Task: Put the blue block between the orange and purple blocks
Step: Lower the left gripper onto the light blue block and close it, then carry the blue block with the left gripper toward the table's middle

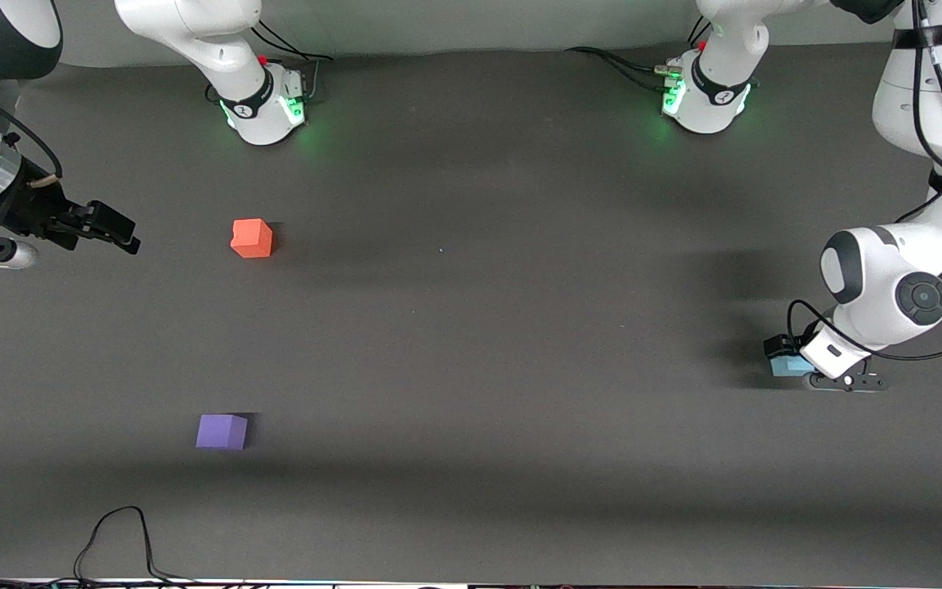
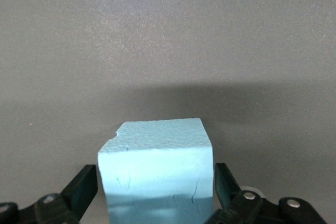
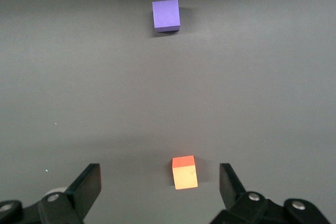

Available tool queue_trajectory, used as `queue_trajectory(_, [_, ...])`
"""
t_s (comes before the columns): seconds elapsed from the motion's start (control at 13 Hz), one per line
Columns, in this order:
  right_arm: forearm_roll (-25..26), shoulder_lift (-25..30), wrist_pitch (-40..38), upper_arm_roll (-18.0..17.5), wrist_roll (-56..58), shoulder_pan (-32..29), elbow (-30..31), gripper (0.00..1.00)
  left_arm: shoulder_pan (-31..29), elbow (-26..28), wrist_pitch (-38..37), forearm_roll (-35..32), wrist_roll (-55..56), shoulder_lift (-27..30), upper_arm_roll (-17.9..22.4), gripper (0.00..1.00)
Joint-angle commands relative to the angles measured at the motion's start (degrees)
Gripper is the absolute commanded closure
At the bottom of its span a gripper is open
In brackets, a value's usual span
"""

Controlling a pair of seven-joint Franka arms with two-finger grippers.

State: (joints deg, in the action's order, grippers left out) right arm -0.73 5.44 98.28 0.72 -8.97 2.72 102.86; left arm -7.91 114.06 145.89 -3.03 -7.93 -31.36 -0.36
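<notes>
Blue block (image 2: pixel 156 174): a light sky-blue matte cube with a pebbled foam top face, a small chip at one top corner and faint hairline marks on the face toward the camera. In the front view it sits at the lower right of the frame (image 1: pixel 783 363), toward the left arm's end of the table, mostly covered by the left arm's wrist, so only a sliver of blue shows.

Left gripper (image 2: pixel 156 187): down low at the blue block, a dark finger on each side of it. The fingers (image 2: pixel 84 184) stand close against the cube's side faces, with only a thin gap visible at each; I cannot tell whether they press it.

Orange block (image 1: pixel 252 238): a bright orange-red cube in the upper left part of the front view, resting on the dark table (image 1: pixel 479 343). In the right wrist view it lies low in the frame, seen between the fingers.

Purple block (image 1: pixel 222 431): a violet cube in the lower left part of the front view, nearer to the front camera than the orange block and well apart from it.

Right gripper (image 1: pixel 115 233): at the left edge of the front view, waiting over bare table, fingers spread wide and holding nothing.

Cable (image 1: pixel 119 540): a black loop at the lower left edge of the front view.
</notes>
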Motion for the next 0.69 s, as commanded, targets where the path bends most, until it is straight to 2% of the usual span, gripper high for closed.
queue_trajectory(0.0, [-0.15, 0.8, 0.69, 0.16, 0.62, 0.18, 0.85, 0.0, 0.09, -1.29, -0.25, 0.39, 0.45, 0.34, 0.0, 0.06])
queue_trajectory(0.15, [-0.15, 0.71, 0.34, 0.16, 0.62, 0.18, 0.85, 0.0, 0.09, -1.82, -0.34, 0.74, 1.24, 0.34, -0.08, 0.22])
queue_trajectory(0.38, [-0.15, 0.62, 0.25, 0.16, 0.71, 0.18, 0.94, 0.0, 0.17, -1.82, -0.34, 0.83, 1.6, 0.25, -0.17, 0.52])
queue_trajectory(0.62, [-0.15, 0.97, 1.22, 0.16, 0.89, 0.1, 2.26, 0.0, 0.44, -1.91, -0.34, 0.83, 2.47, -0.02, -0.17, 0.59])
